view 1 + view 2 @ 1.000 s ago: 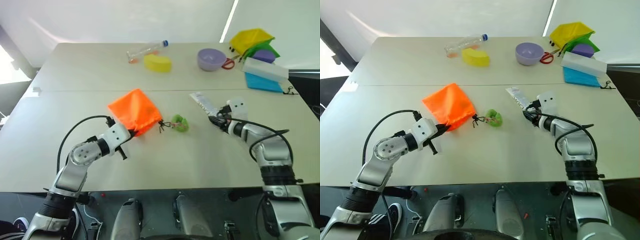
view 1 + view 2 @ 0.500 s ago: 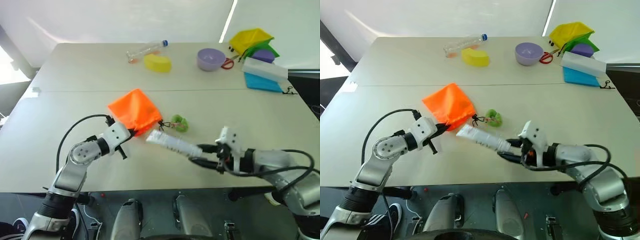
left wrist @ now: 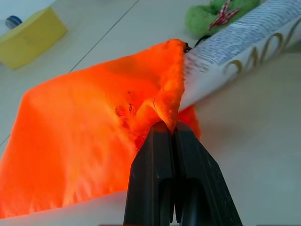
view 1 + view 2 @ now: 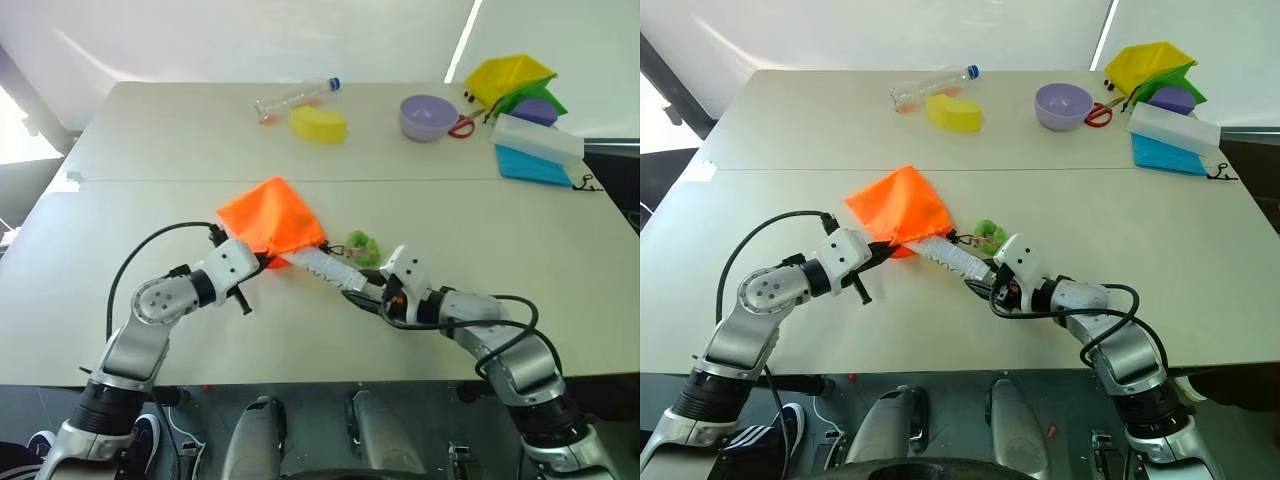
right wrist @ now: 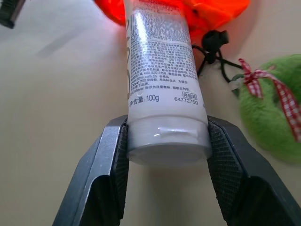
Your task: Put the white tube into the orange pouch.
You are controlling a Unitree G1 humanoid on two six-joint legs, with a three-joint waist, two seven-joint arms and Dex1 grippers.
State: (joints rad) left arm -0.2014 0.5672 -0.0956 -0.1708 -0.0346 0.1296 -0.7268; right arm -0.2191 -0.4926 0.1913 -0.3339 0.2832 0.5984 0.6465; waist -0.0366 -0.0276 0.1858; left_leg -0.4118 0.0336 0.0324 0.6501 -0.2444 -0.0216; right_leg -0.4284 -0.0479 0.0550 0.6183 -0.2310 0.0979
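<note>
While the right gripper (image 5: 162,155) clamps the white tube's (image 5: 162,94) cap, left gripper (image 3: 175,136) pinches the orange pouch's (image 3: 94,141) rim, tube tip inside.

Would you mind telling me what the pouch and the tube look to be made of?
The pouch looks like thin, matte orange fabric: it creases and bunches where the left claw pinches its rim. The tube looks like smooth, slightly glossy white plastic with fine grey print, probably soft, though that is not certain.

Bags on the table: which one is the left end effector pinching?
The orange pouch at mid-table; the left end effector pinches its mouth edge, with the white tube at the opening. The yellow bag sits untouched at the far right corner.
</note>
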